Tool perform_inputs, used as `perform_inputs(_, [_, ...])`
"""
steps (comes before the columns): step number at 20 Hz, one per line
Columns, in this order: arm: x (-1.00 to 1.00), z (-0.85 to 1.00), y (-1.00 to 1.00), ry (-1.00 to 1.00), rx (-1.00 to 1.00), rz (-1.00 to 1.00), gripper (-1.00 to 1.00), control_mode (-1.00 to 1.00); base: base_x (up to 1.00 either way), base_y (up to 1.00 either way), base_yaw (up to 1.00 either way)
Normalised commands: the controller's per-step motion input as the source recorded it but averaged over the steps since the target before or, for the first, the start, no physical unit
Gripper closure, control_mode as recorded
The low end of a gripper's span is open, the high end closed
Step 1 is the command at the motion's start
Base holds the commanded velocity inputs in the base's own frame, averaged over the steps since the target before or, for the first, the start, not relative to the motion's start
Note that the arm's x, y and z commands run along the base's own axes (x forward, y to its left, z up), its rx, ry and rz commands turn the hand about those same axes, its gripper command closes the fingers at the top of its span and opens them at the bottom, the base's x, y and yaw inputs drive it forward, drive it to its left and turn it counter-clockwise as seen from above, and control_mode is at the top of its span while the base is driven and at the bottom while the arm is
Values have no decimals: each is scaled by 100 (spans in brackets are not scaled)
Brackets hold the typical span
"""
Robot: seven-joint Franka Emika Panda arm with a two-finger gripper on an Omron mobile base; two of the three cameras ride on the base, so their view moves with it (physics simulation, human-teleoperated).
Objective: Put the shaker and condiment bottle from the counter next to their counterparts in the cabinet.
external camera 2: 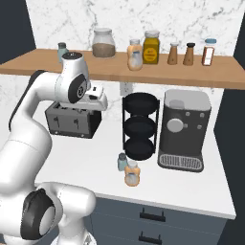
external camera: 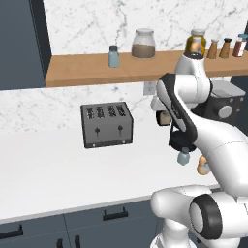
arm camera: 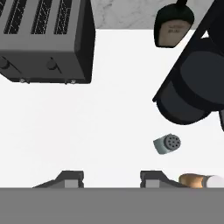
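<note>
While hovering high over the white worktop [external camera 2: 86,158] with end effector [arm camera: 111,177] fingers apart and empty, sits left of the small blue-grey dark-capped shaker [arm camera: 167,144], upright, beside the amber-orange pale-capped bottle [arm camera: 199,180], before the black tiered rack [external camera 2: 139,127].

Both base views look forward and down over the arm — one from behind-left, one from behind-right; they share the worktop [external camera: 58,169], toaster [external camera: 106,124] and shelf [external camera: 87,70]; the hand view looks straight down, closer.
</note>
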Motion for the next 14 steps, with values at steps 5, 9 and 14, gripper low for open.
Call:
perform_inputs(5, [0, -1, 0, 0, 0, 0, -100, -100, 0, 0, 0])
perform_inputs(9, [-14, -6, -29, -1, 0, 0, -100, -100, 0, 0, 0])
perform_inputs(14, [-41, -11, -81, -7, 5, -10, -100, -100, 0, 0, 0])
